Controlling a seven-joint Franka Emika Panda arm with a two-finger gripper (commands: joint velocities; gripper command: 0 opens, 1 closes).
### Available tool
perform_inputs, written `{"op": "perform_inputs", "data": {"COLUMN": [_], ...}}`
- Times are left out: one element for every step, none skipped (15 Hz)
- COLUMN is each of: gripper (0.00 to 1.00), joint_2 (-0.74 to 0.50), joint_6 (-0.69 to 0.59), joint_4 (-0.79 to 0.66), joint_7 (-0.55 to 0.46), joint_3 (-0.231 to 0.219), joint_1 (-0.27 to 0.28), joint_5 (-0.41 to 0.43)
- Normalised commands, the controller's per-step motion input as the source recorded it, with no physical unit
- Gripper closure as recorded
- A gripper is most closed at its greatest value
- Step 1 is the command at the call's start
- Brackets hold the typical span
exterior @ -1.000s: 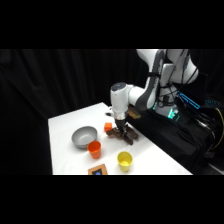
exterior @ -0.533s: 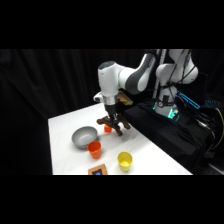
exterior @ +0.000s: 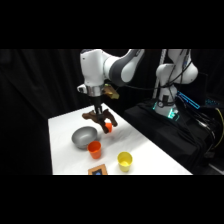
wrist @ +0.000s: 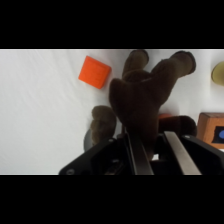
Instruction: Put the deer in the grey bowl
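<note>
Brown toy: we see the deer (exterior: 100, 119) lifted clear of the white table (exterior: 145, 150), hanging under the arm's end, just above and to the right of the grey bowl (exterior: 83, 137).
Gripper: we find the gripper (exterior: 98, 113) clenched on the deer; in the wrist view its two fingers (wrist: 175, 155) rise from the bottom edge and pinch the deer's (wrist: 137, 102) body between them, the legs pointing away from the camera.
Grey bowl: we see it on the table's left part, with nothing visible inside it in the side view.
Orange cup: we place the orange cup (exterior: 94, 149) just at the bowl's near right rim; whether they touch, we cannot tell.
Yellow cup: the yellow cup (exterior: 124, 161) stands nearer still and further right, apart from the orange cup; a sliver of it shows at the wrist view's right edge (wrist: 219, 73).
Orange cube: a small orange cube (exterior: 108, 128) shows just below the deer's right end in the side view; in the wrist view it (wrist: 94, 71) lies on the table, left of the deer's legs.
Block: an orange-brown block with a blue mark (exterior: 98, 170) lies at the table's near edge, left of the yellow cup; the wrist view shows it at the right (wrist: 212, 131).
</note>
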Motion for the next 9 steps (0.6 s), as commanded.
{"op": "perform_inputs", "data": {"gripper": [0.91,0.91,0.91,0.91,0.91,0.91,0.91,0.91,0.91], "joint_2": [0.32,0.33,0.36,0.36,0.39,0.41,0.43,0.44,0.45], "joint_6": [-0.24,-0.25,-0.27,-0.28,-0.26,-0.25,-0.23,-0.21,-0.17], "joint_4": [0.64,0.65,0.69,0.69,0.68,0.66,0.65,0.63,0.60], "joint_7": [-0.02,-0.03,-0.05,-0.06,-0.06,-0.06,-0.05,-0.05,-0.06], "joint_3": [-0.031,-0.035,-0.033,-0.027,-0.031,-0.027,-0.027,-0.024,-0.021], "joint_1": [-0.076,-0.069,-0.073,-0.068,-0.061,-0.052,-0.044,-0.038,-0.040], "joint_5": [-0.074,-0.063,-0.025,-0.005,-0.007,0.000,0.001,0.008,0.022]}}
